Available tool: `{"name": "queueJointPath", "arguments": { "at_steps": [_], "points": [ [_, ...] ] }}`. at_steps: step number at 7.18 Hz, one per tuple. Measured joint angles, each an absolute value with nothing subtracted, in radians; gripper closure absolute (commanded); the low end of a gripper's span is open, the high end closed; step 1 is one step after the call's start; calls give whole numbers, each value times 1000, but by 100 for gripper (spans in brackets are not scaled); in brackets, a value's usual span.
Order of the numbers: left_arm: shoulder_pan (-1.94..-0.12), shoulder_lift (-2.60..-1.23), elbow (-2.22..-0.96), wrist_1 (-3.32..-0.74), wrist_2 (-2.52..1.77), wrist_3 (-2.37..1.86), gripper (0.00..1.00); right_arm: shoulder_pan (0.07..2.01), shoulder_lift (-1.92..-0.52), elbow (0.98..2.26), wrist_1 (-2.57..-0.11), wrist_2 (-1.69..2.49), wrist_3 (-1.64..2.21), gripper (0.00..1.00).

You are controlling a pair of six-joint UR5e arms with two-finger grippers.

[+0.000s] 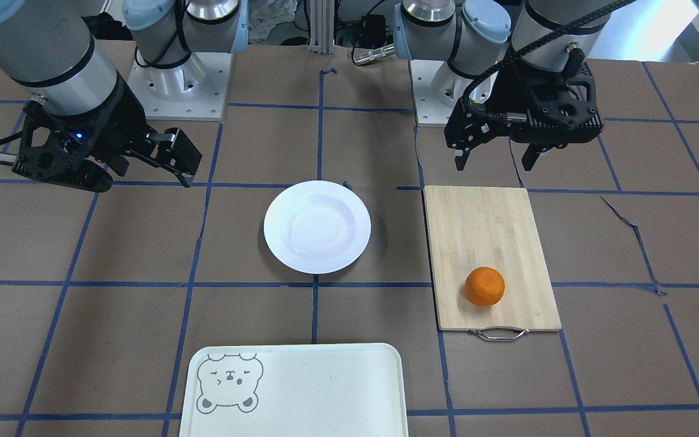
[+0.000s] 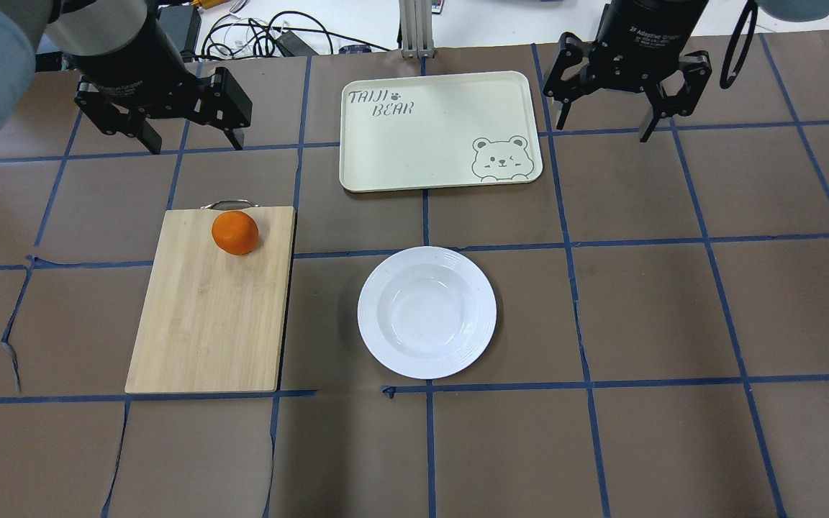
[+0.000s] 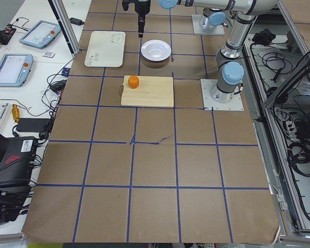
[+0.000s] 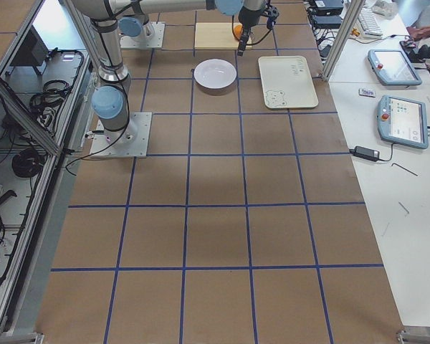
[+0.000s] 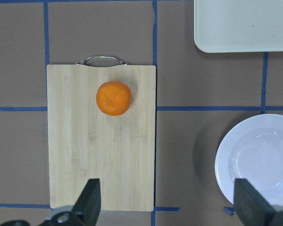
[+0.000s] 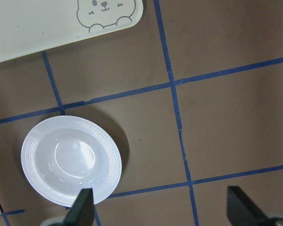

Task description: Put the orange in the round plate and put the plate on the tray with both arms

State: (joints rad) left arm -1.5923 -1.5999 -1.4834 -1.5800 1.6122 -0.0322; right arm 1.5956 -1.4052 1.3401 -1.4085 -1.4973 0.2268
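Though small, the orange [image 1: 485,286]: bright, round, dimpled.

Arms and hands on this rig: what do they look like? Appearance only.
Left arm and right arm: silver-grey tubes with light-blue joint caps. Left hand and right hand: black, open-framed, two-fingered; white lettering on the right hand's body. A black ribbed cable runs down the left arm's wrist.

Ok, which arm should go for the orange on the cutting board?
Left, probably. The orange lies on the cutting board in the robot's left half, where the open left gripper hovers, its wrist camera looking down on it. The open right gripper is past the round plate, farther off.
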Motion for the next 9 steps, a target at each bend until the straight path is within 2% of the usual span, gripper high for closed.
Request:
{"name": "queueJointPath", "arguments": {
  "at_steps": [9],
  "points": [
    [-1591, -1599, -1486, -1580, 1611, -31, 0, 1600, -1398, 1345, -1409, -1584, 144, 0]
  ]
}}
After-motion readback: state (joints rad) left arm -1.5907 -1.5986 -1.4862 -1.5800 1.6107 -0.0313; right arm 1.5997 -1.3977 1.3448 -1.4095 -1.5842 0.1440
